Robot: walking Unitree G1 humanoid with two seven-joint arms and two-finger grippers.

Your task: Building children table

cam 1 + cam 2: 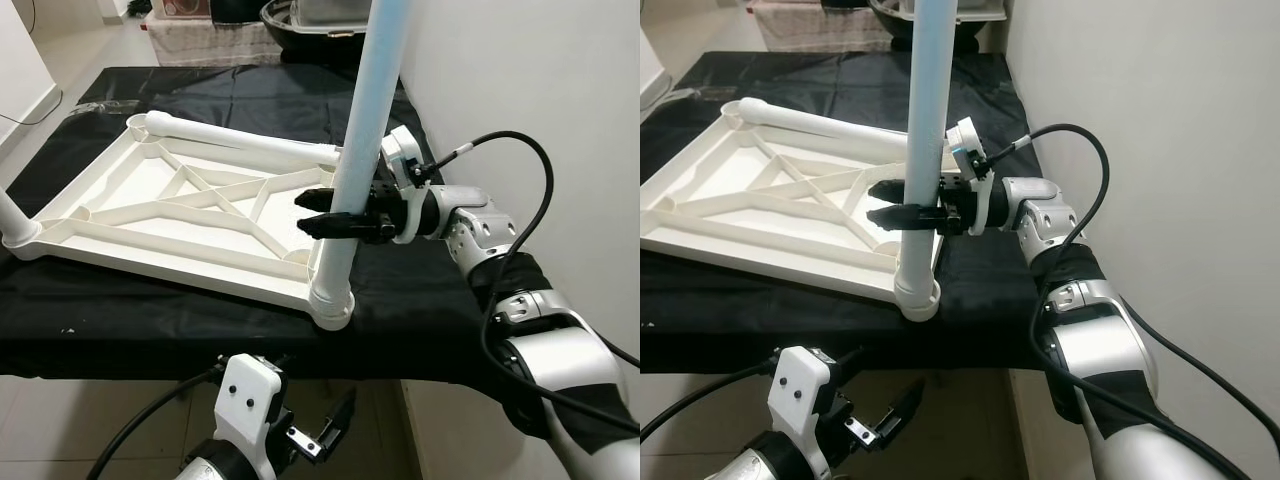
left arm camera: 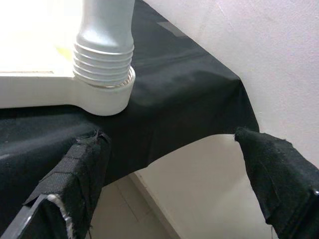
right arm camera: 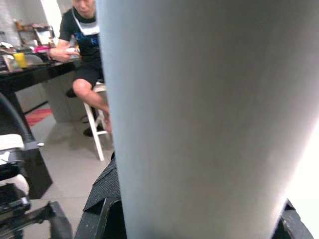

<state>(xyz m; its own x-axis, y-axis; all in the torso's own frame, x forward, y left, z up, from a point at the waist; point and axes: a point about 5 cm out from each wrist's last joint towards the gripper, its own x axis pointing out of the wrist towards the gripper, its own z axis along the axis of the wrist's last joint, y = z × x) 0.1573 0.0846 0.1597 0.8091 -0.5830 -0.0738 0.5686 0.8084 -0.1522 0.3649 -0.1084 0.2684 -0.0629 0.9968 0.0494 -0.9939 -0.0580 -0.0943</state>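
Note:
A white children's tabletop [image 1: 150, 215] lies upside down on a black-covered table [image 1: 200, 320]. A pale blue-white table leg [image 1: 365, 120] stands upright in the tabletop's near right corner socket [image 1: 331, 300]; its threaded end [image 2: 104, 55] sits in that socket. My right gripper [image 1: 325, 212] is shut on the leg about midway up, and the leg [image 3: 199, 114] looms close in the right wrist view. A second leg [image 1: 240, 137] lies across the tabletop's far side. Just in front of the table's front edge my left gripper [image 1: 335, 425] hangs open, with its fingers [image 2: 75, 174] wide apart near the socket corner.
A white wall [image 1: 520, 70] runs close along the table's right side. Another leg stub [image 1: 10, 215] stands at the tabletop's left corner. A dark bin [image 1: 320, 20] sits beyond the table. A person [image 3: 84, 45] sits on a stool across the room.

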